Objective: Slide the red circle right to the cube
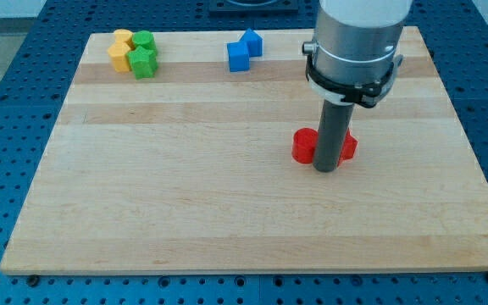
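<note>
Camera view: one view, taken from above the front of the pale wooden table [185, 203], which lies on a blue perforated surface [7, 93].
Far-left cluster: at the view's top left, two yellow blocks [121, 51] and two green blocks [143, 54] huddle together, touching; their exact shapes are hard to make out.
Blue pair: two blue blocks [244, 51], one cube-like and one wedge-like, touch each other at the view's top centre, well apart from the red pieces.
Task's thing: the red circle block [303, 146] sits right of centre; a second red piece [348, 146] shows on the right side of the rod, its shape hidden.
In the way: the dark rod stands between the two red parts, covering their middle.
Hand: there is none; my tip [326, 169] rests on the table, just at the red blocks' near edge, seemingly touching them.
</note>
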Tool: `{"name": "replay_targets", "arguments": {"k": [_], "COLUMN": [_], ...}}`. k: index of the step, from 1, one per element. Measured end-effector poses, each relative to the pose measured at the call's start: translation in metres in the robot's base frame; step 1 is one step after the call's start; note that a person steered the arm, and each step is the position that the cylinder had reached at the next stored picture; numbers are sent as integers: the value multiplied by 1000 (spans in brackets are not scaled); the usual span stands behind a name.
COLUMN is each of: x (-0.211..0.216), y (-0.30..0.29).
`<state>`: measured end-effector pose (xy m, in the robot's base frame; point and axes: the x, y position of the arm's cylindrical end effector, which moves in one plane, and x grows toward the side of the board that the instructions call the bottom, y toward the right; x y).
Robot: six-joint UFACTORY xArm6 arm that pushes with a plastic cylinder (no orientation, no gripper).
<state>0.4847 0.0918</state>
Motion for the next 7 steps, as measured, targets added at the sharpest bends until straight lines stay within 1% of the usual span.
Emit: {"name": "replay_targets", "arguments": {"k": [2, 3, 5, 7], "x": [19, 18, -3, -42], "y": [-9, -19, -23, -23]}}
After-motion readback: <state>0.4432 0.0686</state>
